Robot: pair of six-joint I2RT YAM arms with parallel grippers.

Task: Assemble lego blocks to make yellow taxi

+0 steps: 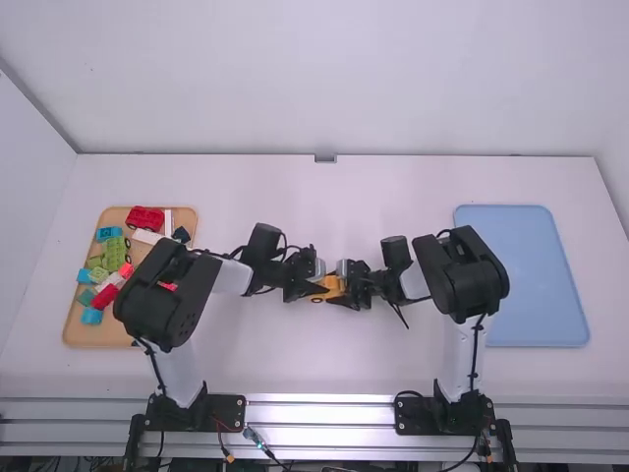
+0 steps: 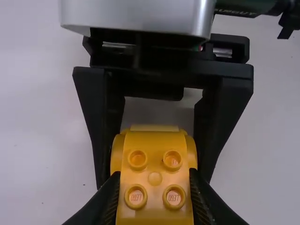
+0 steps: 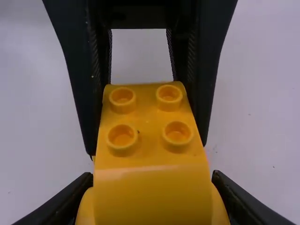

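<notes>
Spanning most of the high view is a white table (image 1: 324, 364). Two robot arms lean inward over it, the left arm (image 1: 162, 300) and the right arm (image 1: 462, 285) meeting near the middle. A blue tray (image 1: 521, 280) lies at the right, and a tan tray (image 1: 86, 329) at the left holds loose coloured blocks (image 1: 115, 253). The left gripper (image 2: 154, 201) is closed as far as the toy allows, pinching one end of a yellow car body (image 2: 154, 161); the right gripper (image 3: 152, 197) pinches the other end the same way. Four round studs (image 3: 176, 133) on its top are bare. The step in hand looks like a handover or regrip between the two arms, with the top blocks still to be fitted. Next, one gripper should keep its hold firm while the other opens and backs straight off, so the body does not twist.
</notes>
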